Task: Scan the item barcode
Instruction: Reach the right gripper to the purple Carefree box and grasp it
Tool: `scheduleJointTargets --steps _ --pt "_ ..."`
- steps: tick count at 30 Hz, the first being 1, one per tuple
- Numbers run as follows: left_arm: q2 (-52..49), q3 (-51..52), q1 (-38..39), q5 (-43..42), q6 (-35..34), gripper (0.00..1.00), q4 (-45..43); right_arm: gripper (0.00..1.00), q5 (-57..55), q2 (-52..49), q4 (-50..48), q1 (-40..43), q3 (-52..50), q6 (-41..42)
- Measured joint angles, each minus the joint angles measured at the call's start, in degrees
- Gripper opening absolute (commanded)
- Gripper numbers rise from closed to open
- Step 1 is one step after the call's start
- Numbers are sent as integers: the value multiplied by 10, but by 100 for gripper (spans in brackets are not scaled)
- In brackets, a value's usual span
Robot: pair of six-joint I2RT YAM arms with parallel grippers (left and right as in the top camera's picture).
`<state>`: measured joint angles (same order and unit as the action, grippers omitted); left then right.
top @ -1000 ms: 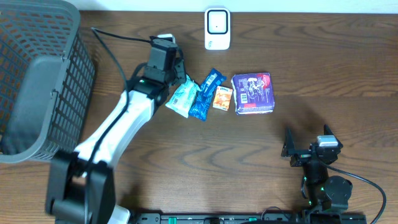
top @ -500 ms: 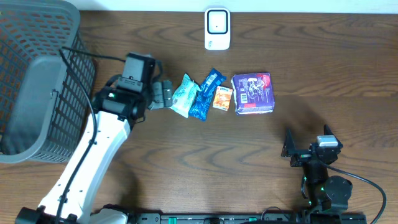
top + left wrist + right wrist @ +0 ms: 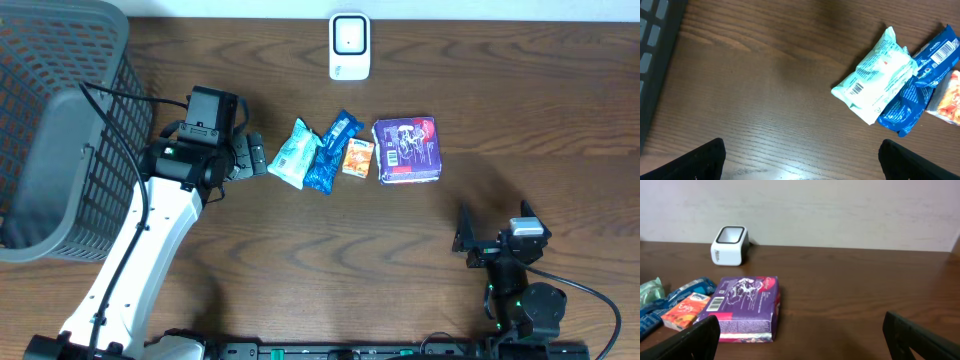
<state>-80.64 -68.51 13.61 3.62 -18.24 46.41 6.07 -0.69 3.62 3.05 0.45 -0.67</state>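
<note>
Teal packet (image 3: pixel 875 80) lies flat on the table (image 3: pixel 300 260), leftmost in a short row of goods; nothing grips it; a small barcode shows near its lower-left end in the left wrist view, bars too fine to read. Blue packet (image 3: pixel 920 85) lies against its right side, partly tucked under its edge; a white barcode patch shows on the upper end; which of the two sits on top I cannot tell. Orange packet (image 3: pixel 357 158) sits just beside the blue one; cut off by the frame edge in the left wrist view. Purple box (image 3: pixel 745 307) is last in the row, touching or nearly touching the orange packet; a small label on its near face, print illegible. Scanner (image 3: pixel 349 46), white, stands apart at the far table edge; its window is visible, no detail inside.

Left gripper (image 3: pixel 255 157) hangs well above the table just left of the teal packet, jaws spread wide, nothing between them; from its own camera only two dark, blurred fingertips (image 3: pixel 710 160) show at the bottom corners. Right gripper (image 3: pixel 800 340) sits well apart near the front of the table, jaws also spread and empty; tips in view. Grey basket (image 3: pixel 110 120) at far left, cropped; contents not visible.
</note>
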Motion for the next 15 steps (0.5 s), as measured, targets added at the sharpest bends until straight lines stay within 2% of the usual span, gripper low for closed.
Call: scheduleJointTargets --steps 3,11,15 --pt "0 0 0 0 0 98 0 99 21 0 -25 0 -1 29" --pt "0 0 0 0 0 98 0 99 176 0 -104 0 -1 231" --pt "0 0 0 0 0 98 0 99 203 0 -197 0 -1 302"
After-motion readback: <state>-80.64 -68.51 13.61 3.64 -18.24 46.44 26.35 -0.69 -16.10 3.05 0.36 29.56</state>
